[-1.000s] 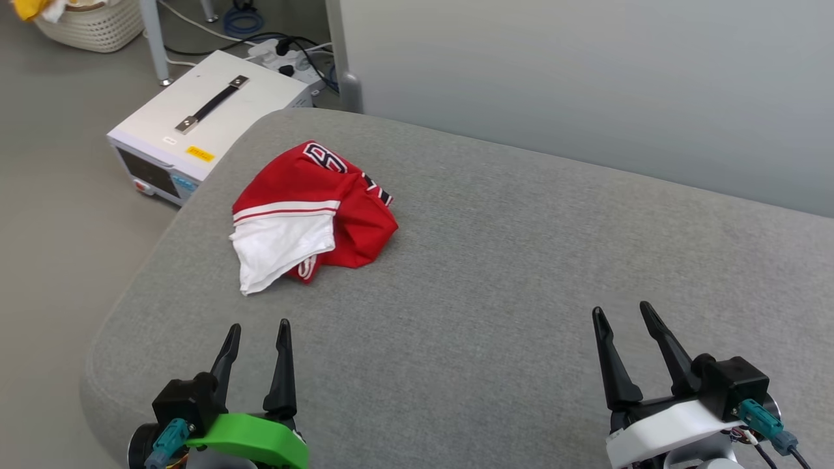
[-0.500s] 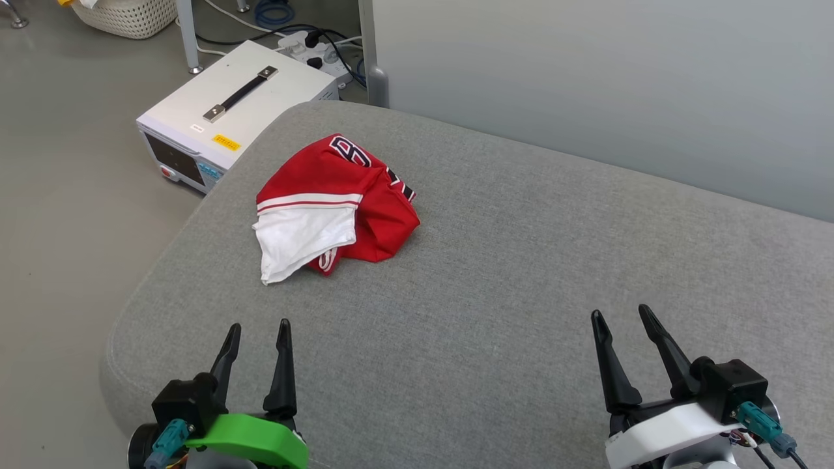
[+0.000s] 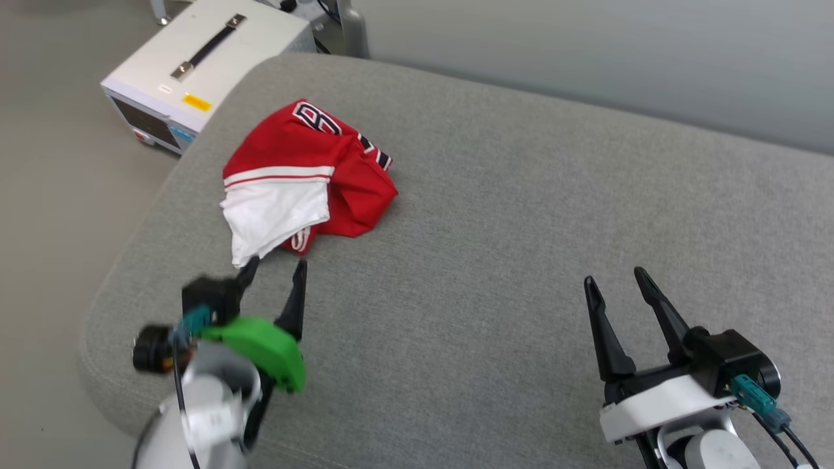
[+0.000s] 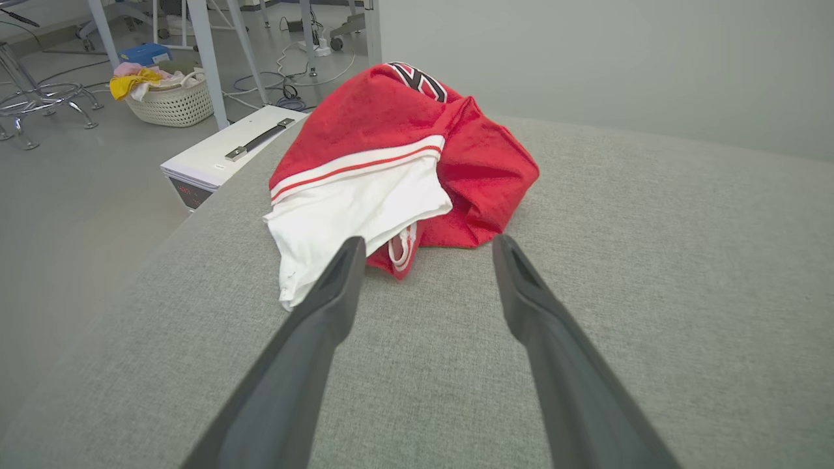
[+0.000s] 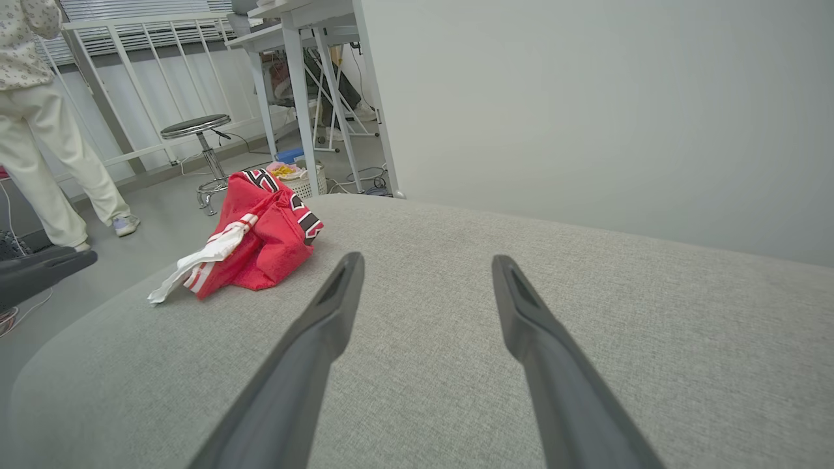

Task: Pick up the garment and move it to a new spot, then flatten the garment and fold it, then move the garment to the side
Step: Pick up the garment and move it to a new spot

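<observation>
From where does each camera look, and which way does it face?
Head view: from the head, down at the cushion and jersey; left gripper and right gripper show, both open.
Left wrist view: along the left fingers, toward the jersey close ahead.
Right wrist view: along the right fingers, across the cushion; jersey at left.
Shared: the jersey.

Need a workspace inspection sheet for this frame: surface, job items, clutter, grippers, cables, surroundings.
Surface: grey padded surface, no marks seen.
Job's things: garment, crumpled in a heap near the far-left corner, white sleeve toward the robot.
Clutter: nothing seen on the surface; basket of cloths on the floor.
Grippers: left gripper open, tips by the white sleeve, contact unclear; right gripper open, apart from the garment.
Cables: cables on the floor beyond the white case.
Surroundings: grey partition, stool, a person standing.
</observation>
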